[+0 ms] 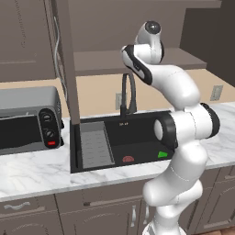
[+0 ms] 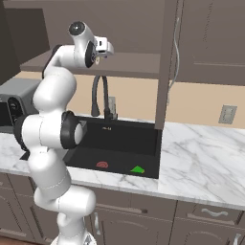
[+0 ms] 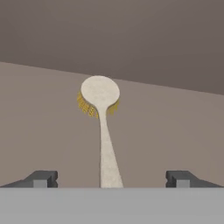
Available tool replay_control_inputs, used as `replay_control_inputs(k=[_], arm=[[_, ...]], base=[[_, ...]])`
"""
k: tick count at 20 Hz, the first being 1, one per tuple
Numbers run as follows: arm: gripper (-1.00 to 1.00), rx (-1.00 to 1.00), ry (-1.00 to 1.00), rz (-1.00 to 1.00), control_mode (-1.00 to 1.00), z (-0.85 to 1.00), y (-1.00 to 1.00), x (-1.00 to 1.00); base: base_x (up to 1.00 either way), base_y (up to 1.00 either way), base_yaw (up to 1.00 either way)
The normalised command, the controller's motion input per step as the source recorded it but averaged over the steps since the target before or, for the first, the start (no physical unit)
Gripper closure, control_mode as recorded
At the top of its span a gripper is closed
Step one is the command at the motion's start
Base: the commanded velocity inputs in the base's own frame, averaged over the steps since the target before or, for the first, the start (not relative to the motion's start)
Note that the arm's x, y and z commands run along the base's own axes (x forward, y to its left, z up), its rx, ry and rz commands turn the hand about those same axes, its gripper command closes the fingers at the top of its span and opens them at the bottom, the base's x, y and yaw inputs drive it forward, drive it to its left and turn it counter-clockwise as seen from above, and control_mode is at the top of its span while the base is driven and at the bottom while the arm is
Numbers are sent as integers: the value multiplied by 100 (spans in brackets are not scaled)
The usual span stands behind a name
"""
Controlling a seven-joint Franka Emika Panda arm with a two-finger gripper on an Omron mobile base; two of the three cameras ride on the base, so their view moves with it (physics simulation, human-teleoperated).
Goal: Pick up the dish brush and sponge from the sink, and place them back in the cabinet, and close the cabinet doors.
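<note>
Brown cabinet (image 3: 52,131) shelf: dish brush (image 3: 101,109) lies flat, gripper (image 3: 111,179) spread wide and empty. Brush step looks unfinished (sponge (image 1: 162,154) waits in sink (image 1: 137,133)); next move probably grasps the brush.

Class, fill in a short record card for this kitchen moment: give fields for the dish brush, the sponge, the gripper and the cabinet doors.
dish brush: lying on the cabinet shelf, handle toward the gripper, between the finger tips but not touched
sponge: in the sink, near the red drain
gripper: open, holding nothing, up at shelf level
cabinet doors: open
</note>
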Motion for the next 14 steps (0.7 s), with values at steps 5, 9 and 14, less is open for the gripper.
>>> replay_control_inputs(k=[5,9,14], arm=[[-100,0,-5,0,-100,-13,0,-11],[-100,0,-6,0,-100,0,0,-25],[-100,0,-4,0,-100,0,-1,-37]], base=[[0,0,0],[0,0,0],[0,0,0]])
